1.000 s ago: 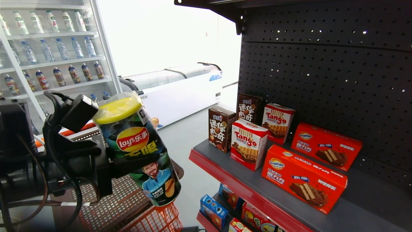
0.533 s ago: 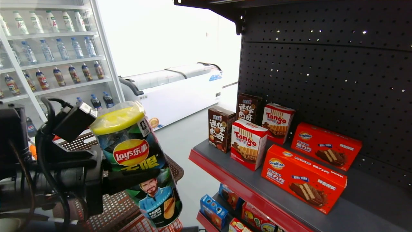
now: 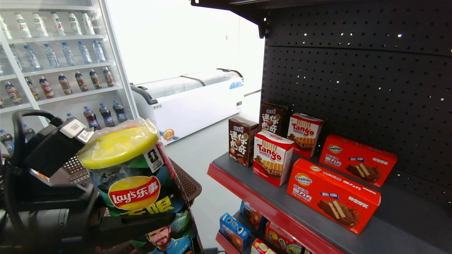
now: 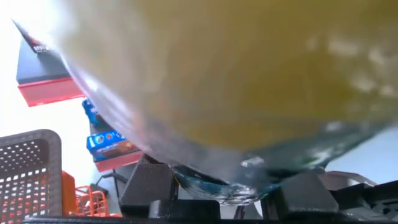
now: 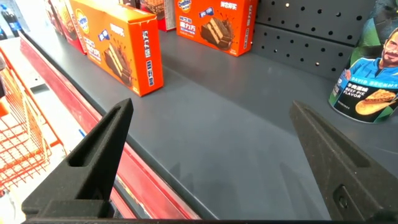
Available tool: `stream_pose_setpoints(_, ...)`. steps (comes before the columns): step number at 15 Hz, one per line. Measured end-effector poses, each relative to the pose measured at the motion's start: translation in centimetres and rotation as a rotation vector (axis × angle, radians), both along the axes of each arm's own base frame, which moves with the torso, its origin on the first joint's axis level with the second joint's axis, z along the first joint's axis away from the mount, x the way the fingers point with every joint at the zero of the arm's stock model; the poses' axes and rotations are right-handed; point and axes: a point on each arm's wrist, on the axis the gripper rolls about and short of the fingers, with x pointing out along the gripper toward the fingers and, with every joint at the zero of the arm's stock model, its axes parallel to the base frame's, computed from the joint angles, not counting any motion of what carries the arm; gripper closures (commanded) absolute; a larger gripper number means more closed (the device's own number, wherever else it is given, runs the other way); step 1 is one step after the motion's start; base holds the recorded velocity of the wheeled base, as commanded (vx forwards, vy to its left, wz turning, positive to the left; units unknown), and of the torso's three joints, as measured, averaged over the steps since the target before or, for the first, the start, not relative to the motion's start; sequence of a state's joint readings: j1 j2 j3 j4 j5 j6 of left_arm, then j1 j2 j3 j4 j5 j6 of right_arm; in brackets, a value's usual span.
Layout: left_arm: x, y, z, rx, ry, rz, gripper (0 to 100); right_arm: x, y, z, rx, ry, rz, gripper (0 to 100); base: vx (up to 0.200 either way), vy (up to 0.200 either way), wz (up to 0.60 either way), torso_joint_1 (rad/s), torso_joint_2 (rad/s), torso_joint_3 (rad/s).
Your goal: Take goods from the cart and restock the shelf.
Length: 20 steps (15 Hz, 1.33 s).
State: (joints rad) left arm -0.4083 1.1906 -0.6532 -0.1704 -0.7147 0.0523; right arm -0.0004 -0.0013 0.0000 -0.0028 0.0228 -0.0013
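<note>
Can clamped upright in L gripper fingers above cart rim, short of shelf front edge; lid up, likely so it stands. R gripper fingers apart over shelf, empty.

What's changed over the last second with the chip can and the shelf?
The left pincer, shut on the chip can, carried it toward the robot's left, nearer the head camera, so the can's base is now cut off by the picture's edge. The grip did not change. The boxes on the shelf stayed put.
</note>
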Motion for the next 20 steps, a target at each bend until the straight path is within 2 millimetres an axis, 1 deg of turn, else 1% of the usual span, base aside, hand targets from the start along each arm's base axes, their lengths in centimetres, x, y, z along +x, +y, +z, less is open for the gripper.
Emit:
stream_pose_setpoints(5, -0.28, -0.09, 0.16, 0.001, -0.019, -0.014, 100, 0.00, 0.00, 0.00, 0.000, 0.000, 0.000, 0, 0.000, 0.000, 0.00, 0.000, 0.00, 0.000)
stream_pose_setpoints(14, -0.25, -0.14, 0.10, 0.002, -0.017, -0.019, 100, 0.00, 0.00, 0.00, 0.000, 0.000, 0.000, 0, 0.000, 0.000, -0.60, 0.000, 0.00, 0.002)
stream_pose_setpoints(20, -0.60, -0.71, 0.23, 0.000, -0.022, -0.057, 100, 0.00, 0.00, 0.00, 0.000, 0.000, 0.000, 0, 0.000, 0.000, -0.60, 0.001, 0.00, 0.001)
